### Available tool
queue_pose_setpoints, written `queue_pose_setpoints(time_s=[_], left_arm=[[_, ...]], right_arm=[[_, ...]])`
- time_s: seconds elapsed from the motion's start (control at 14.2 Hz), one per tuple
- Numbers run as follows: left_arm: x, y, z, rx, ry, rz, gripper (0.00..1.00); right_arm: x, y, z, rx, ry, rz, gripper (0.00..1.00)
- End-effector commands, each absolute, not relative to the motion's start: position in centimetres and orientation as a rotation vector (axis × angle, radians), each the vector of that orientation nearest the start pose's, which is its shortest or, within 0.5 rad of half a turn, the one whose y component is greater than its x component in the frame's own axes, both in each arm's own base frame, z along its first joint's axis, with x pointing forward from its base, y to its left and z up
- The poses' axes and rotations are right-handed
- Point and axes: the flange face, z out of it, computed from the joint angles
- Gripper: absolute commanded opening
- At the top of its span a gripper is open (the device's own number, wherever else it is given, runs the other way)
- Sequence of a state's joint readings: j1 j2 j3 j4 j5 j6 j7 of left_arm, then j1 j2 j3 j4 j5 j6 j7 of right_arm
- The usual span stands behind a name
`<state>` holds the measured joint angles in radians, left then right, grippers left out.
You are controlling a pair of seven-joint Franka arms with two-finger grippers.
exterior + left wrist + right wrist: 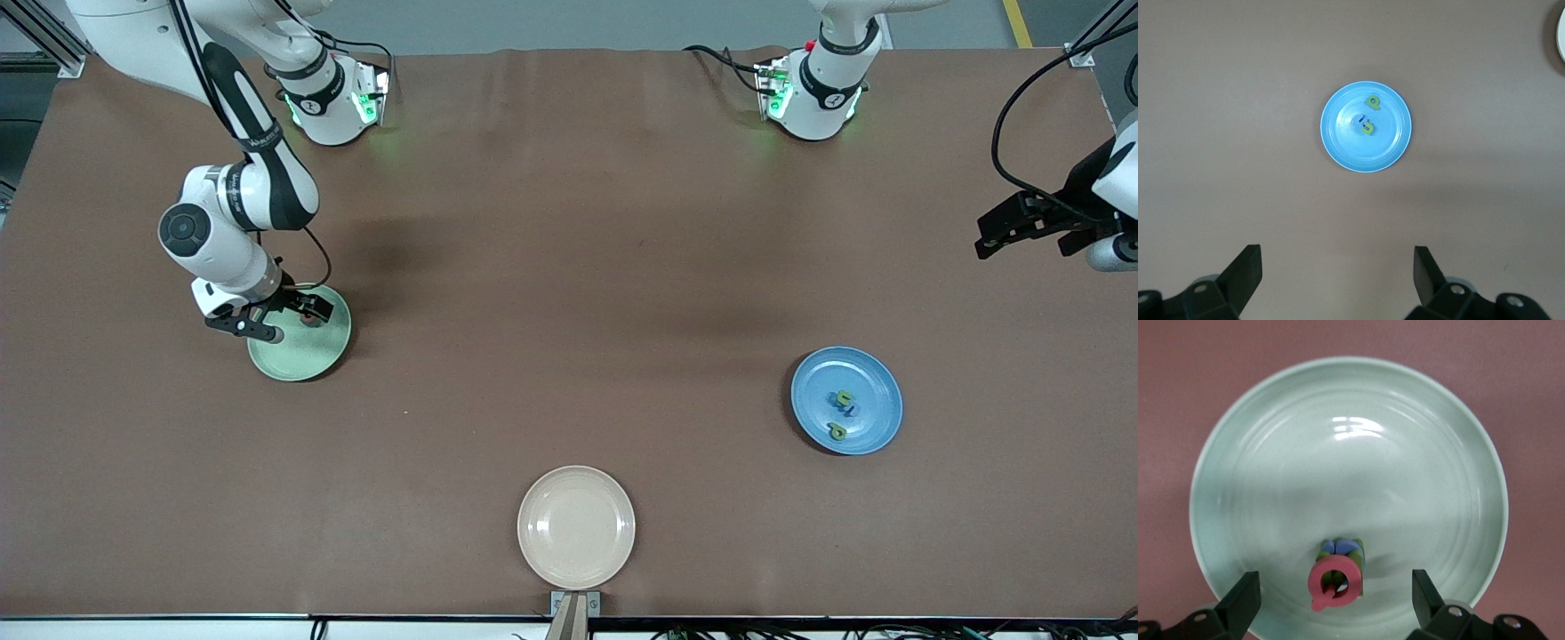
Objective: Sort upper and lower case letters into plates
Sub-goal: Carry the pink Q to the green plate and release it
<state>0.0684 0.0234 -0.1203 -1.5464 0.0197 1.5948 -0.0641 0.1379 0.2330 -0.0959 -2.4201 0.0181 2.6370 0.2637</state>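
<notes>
The mint green plate (302, 364) lies toward the right arm's end of the table. My right gripper (289, 320) hangs low over it, open. A pink-red letter Q (1336, 582) sits between the wide-apart fingers (1241, 597), touching neither, and rests on blue and green letters (1350, 548) in the mint green plate (1351, 473). The sky blue plate (867, 373) lies toward the left arm's end and holds two green letters (843, 397) and a blue one (849, 411). My left gripper (1022, 244) waits high up, open and empty. The left wrist view shows my left gripper (1338, 267) and the blue plate (1345, 133).
A cream-beige plate (576, 527) with nothing on it lies near the table's front edge, in the middle. A small bracket (574, 604) sits on that edge just below it. Brown table surface stretches between the three plates.
</notes>
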Motion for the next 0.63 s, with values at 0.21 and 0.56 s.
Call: queue_pose_setpoints(time_s=[0.21,0.56], left_arm=[[56.3,-2.3,63.1,-3.063,-0.02,-0.067,1.0],[56.5,-2.1,62.9,-3.091,-0.032,-0.067,1.0]], right_arm=[[54.3,-0.6,28.7,-3.136,0.357,0.069,1.0],[59.2,-3.3,38.4,-3.141,0.265,0.138,1.0]])
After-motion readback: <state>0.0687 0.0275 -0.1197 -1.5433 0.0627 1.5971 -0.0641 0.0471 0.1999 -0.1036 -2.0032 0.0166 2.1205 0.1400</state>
